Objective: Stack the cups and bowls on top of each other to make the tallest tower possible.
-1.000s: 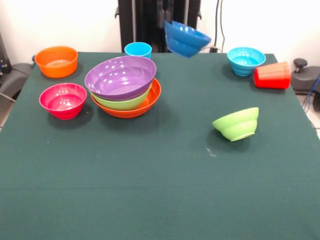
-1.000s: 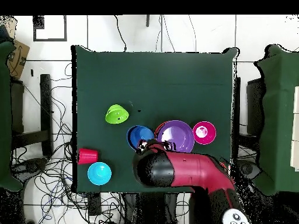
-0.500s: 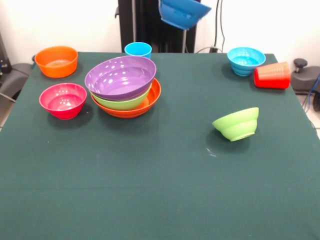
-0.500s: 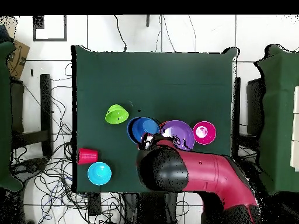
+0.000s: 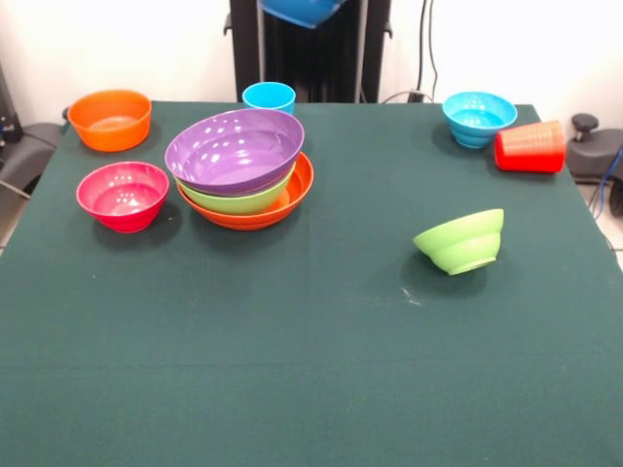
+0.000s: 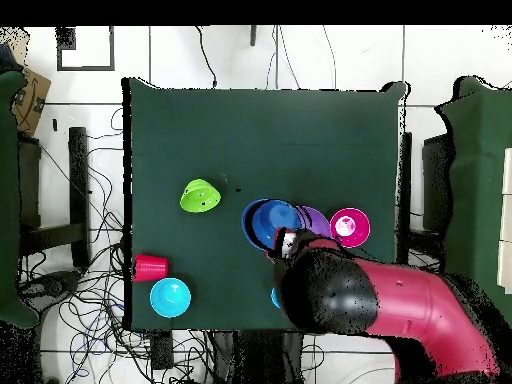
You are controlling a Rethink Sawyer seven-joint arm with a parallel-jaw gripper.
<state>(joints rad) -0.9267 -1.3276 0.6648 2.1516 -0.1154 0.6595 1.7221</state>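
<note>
Glossy dark blue bowl [image 6: 268, 222] aloft, nested tower [image 5: 240, 167] below

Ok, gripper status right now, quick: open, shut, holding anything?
Gripper: shut on the dark blue bowl, carried high above the table, over the tower.

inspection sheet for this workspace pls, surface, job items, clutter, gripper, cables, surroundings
surface: dark green cloth on the table.
job's things: the tower is purple on lime green on orange bowls; dark blue bowl is held high above it. Loose: orange bowl, magenta-red bowl, light blue bowl, tilted lime green bowl, upright light blue cup, red cup on its side.
clutter: nothing seen.
gripper: gripper at the dark blue bowl's rim; grip unclear.
cables: cables tangled on the floor.
surroundings: white wall, pedestal.
</note>
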